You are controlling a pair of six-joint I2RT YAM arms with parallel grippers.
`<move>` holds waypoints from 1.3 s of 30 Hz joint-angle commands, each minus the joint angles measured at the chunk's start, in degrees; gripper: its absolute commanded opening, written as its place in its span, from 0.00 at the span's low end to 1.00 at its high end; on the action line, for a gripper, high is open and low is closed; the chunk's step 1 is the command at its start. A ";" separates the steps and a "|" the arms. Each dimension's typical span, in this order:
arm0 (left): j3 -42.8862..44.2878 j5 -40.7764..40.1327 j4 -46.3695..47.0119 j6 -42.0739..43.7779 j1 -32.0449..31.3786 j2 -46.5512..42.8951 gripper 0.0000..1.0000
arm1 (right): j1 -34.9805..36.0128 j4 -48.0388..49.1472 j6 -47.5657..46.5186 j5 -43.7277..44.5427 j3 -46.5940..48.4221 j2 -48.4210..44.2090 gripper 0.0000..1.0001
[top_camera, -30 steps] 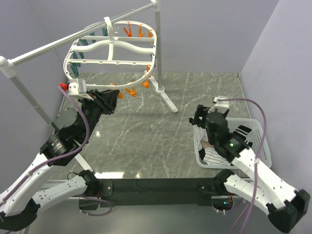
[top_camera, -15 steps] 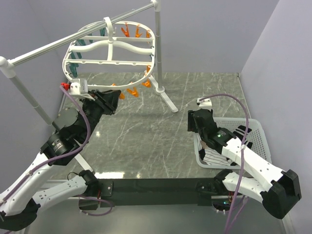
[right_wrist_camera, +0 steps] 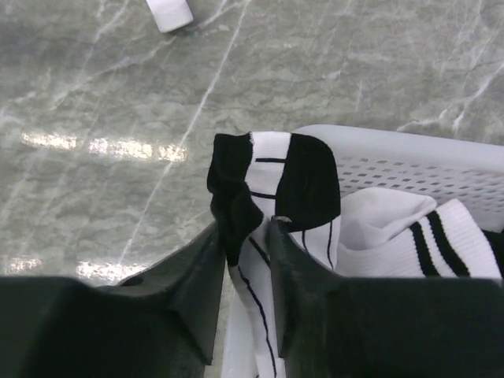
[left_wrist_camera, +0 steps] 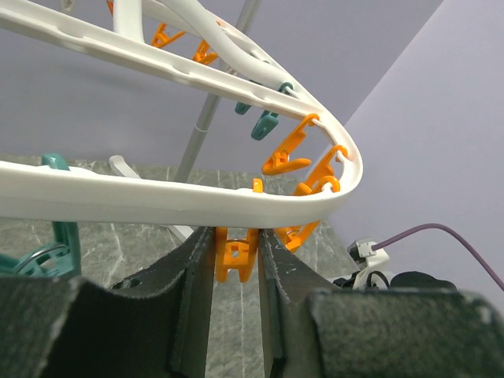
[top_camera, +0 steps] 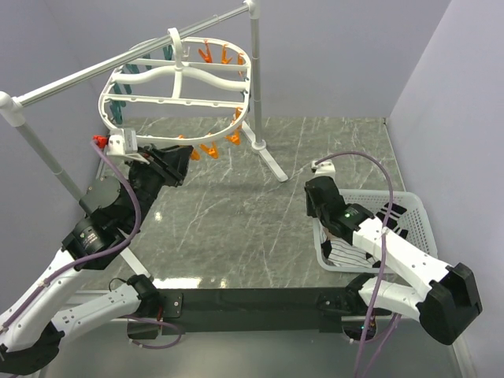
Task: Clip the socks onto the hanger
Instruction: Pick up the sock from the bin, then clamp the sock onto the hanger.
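**Right gripper** (right_wrist_camera: 246, 236): a second ago we log it wide apart above the white lattice basket (right_wrist_camera: 394, 142). It has since dropped to the basket's far-left corner and drawn its jaws in on the cuff of the black-and-white striped sock (right_wrist_camera: 272, 169). The fabric sits pinched between the fingers, though we cannot quite tell how firm the bite is.

**Striped sock:** draped over the basket rim, not yet lifted. A white sock with black bands (right_wrist_camera: 394, 228) lies beside it inside.

**Left gripper** (left_wrist_camera: 234, 235): unchanged, clamped on an orange clip (left_wrist_camera: 236, 256) under the near rim of the white oval hanger (left_wrist_camera: 142, 201). The hanger hangs from the metal rail (top_camera: 79, 75) over the table's far-left corner.

**Bearing on the task:** we judge the pick has begun; the carry across to the held clip remains.
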 commanded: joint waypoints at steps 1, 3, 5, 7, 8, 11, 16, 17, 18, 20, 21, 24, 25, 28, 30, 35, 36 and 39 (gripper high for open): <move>-0.07 0.72 2.31 1.21 0.13 -0.16 0.28 | 0.37 -1.72 0.35 2.31 3.59 1.30 0.28; -0.07 0.81 2.57 1.21 0.13 -0.24 0.28 | 0.46 -2.78 0.88 3.36 4.90 1.74 0.08; 0.11 0.89 2.57 1.21 0.13 -0.07 0.28 | 0.54 -3.31 0.88 3.63 5.44 0.52 0.00; 0.46 1.07 2.31 0.95 0.13 0.37 0.28 | 0.72 -2.61 0.36 3.02 5.70 -1.15 0.00; 0.55 1.25 2.31 0.95 0.13 0.63 0.28 | 0.81 -2.09 0.10 1.10 5.70 -3.16 0.00; 0.63 1.34 2.39 0.16 0.21 1.60 0.27 | 0.81 0.28 -1.05 -3.90 5.35 -8.08 0.00; -0.33 0.37 5.20 -3.35 0.21 2.04 0.27 | 2.56 9.31 -4.38 -16.21 2.55 -15.56 0.00; 0.02 -0.15 5.29 -3.79 0.13 2.65 0.27 | 3.35 10.91 -4.04 -16.93 1.93 -17.31 0.00; 0.28 -0.42 5.29 -4.06 0.21 2.92 0.27 | 4.05 12.06 -3.78 -18.07 1.14 -17.85 0.00; 0.72 -0.42 5.82 -4.58 0.21 3.53 0.27 | 6.86 14.96 -3.25 -18.52 0.87 -18.21 0.00; 0.64 -0.51 5.91 -4.76 0.13 3.62 0.27 | 8.18 15.84 -2.90 -18.25 0.78 -17.95 0.00; 0.11 -1.12 7.13 -5.81 0.13 3.71 0.27 | 14.15 19.79 -2.72 -16.24 1.31 -15.58 0.00; -0.15 -1.30 7.49 -6.51 0.13 3.71 0.27 | 15.91 21.54 -3.24 -13.62 1.48 -13.57 0.00; -0.16 -1.74 8.46 -7.83 0.13 4.33 0.27 | 22.50 25.67 -4.47 -7.38 3.41 -8.83 0.00; 0.02 -1.83 8.72 -8.19 0.13 5.03 0.27 | 24.35 27.18 -4.48 -7.01 5.51 -6.62 0.00; 0.37 -2.27 8.99 -8.72 0.13 6.61 0.27 | 26.29 32.80 -2.28 -6.31 9.21 -1.17 0.00; 0.46 -2.27 8.99 -8.72 0.13 6.87 0.27 | 26.65 33.42 -2.11 -5.69 10.79 -0.46 0.00; 0.63 -2.62 9.25 -8.89 0.21 8.10 0.27 | 27.79 34.48 -0.97 -3.59 14.47 2.96 0.00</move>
